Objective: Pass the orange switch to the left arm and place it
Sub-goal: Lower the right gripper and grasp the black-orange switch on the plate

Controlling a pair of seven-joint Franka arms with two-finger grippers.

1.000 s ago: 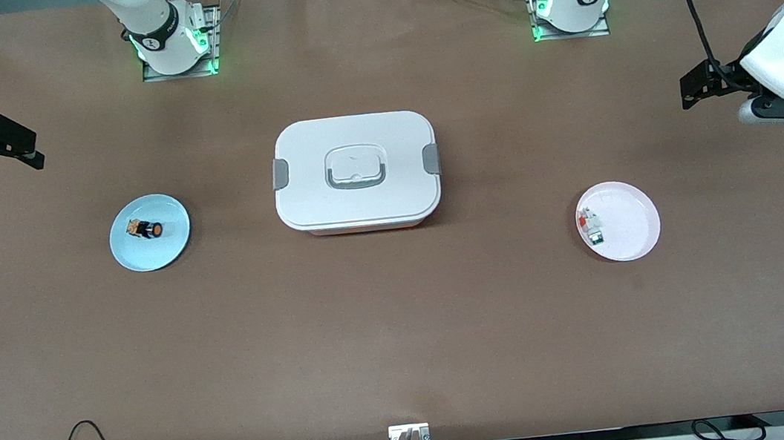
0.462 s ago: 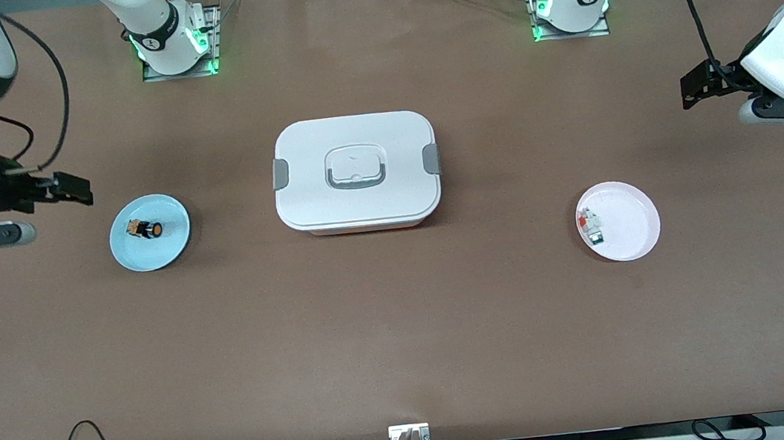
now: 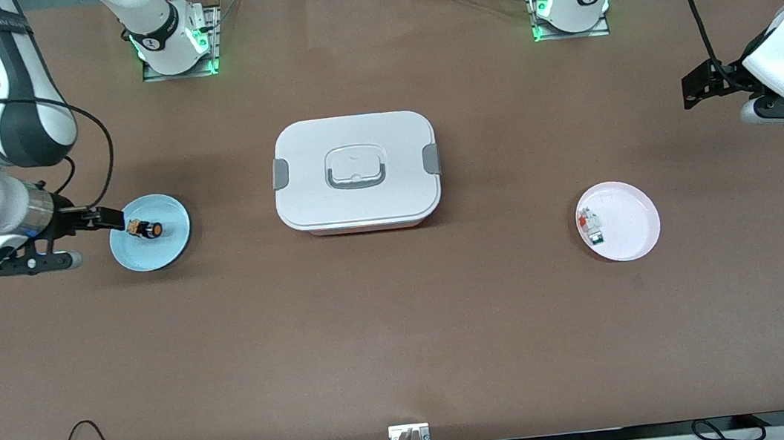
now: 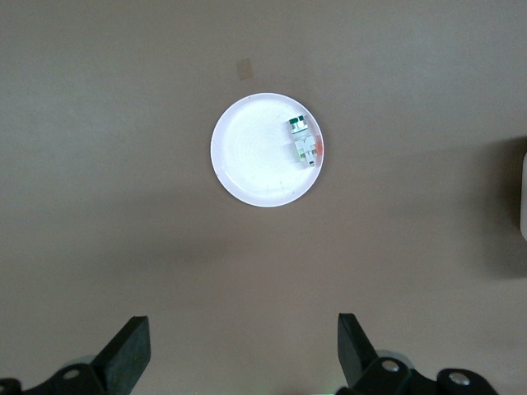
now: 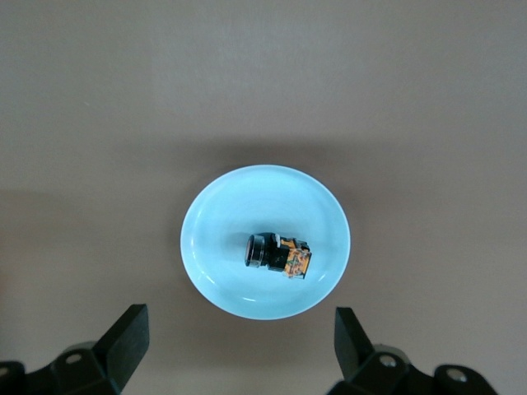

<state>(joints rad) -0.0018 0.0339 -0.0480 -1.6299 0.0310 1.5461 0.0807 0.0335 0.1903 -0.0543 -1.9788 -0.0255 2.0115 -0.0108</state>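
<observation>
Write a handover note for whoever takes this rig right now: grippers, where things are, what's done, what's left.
Right gripper: open, empty, still high above the table, coming down toward the blue plate and the orange switch.
Left gripper: open, empty, waiting over the table at the left arm's end.
Orange switch: lying on its side on the blue plate, toward the right arm's end, ungrasped.
Box: lid on, mid-table between the two plates.
White plate: toward the left arm's end, holding small white, red and green parts.
Done: part of the right arm's approach only.
Left: grasp the switch, pass it to the left arm clear of the box, set it down.
</observation>
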